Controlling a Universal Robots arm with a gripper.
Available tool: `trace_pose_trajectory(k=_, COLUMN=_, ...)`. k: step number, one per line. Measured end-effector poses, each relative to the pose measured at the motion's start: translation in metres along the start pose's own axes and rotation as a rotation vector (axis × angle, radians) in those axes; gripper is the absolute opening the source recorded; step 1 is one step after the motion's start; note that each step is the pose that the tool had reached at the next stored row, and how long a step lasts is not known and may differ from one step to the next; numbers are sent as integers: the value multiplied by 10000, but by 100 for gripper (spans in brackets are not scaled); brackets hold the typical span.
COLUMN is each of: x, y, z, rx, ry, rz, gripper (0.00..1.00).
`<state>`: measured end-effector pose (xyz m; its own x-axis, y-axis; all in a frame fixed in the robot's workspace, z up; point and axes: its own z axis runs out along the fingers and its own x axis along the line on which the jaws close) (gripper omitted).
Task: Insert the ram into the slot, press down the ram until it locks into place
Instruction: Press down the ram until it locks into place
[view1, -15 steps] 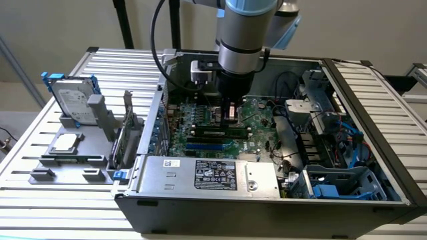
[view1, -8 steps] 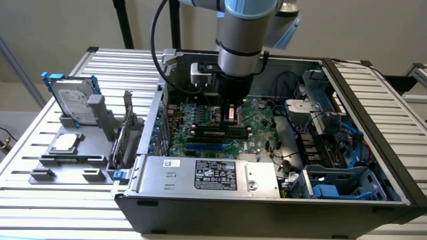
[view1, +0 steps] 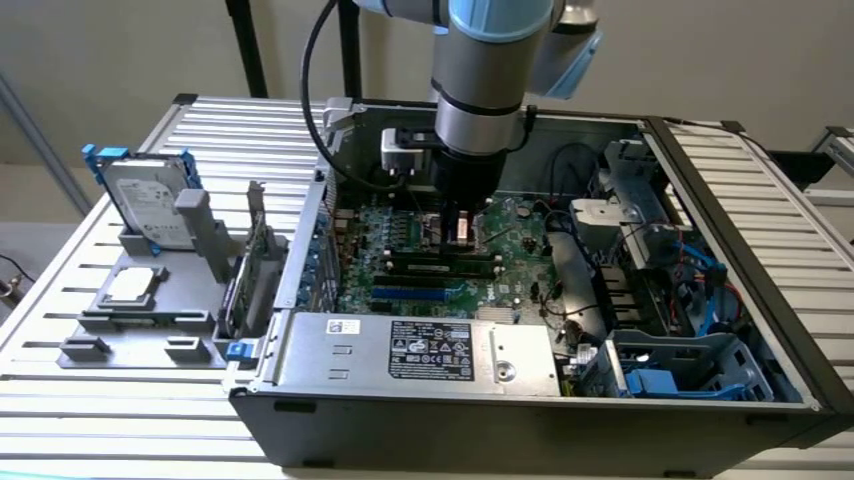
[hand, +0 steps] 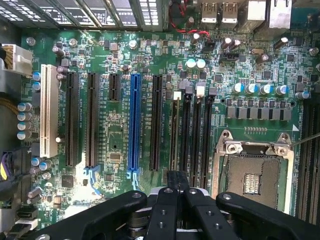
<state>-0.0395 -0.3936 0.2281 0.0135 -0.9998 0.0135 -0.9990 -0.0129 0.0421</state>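
Motherboard (hand: 120, 145) work is under way inside an open computer case (view1: 400, 420) lying on its side on a slatted metal table (view1: 120, 420). The arm reaches straight down into the case, its gripper (view1: 459, 228) low over the middle of the board. In the wrist view the gripper (hand: 177, 187) has its black fingers drawn close together just over the near end of the row of memory sockets; they are shut with nothing between them. In the exterior view a ram (view1: 447, 266) stick already sits in a socket just nearer than the gripper, lying left to right across the board. The slot (hand: 174, 132) in line with the fingers is one of four narrow black parallel sockets with pale end clips, beside the empty processor socket (hand: 255, 172) and apart from the bright blue slot (hand: 134, 120). A vertical approach suits a part that must go straight down between the clips. On the exterior view's left, a grey fixture (view1: 134, 320) on the table holds a hard drive (view1: 144, 205) upright; plain pale walls stand behind.
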Motion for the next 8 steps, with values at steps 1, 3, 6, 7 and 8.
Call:
trace_pose_trajectory(k=1, x=0, y=2, z=-42, rx=0, ry=0, rz=1, gripper=10)
trace_pose_trajectory(k=3, x=3, y=6, z=-136, rx=-6, ry=9, rz=0, gripper=10)
trace_pose_trajectory(k=6, x=4, y=12, z=-274, rx=-14, ry=8, rz=0, gripper=10)
trace_pose_trajectory(k=7, x=5, y=13, z=-316, rx=-15, ry=7, rz=0, gripper=10)
trace_pose_trajectory(k=8, x=6, y=15, z=-356, rx=-18, ry=8, rz=0, gripper=10)
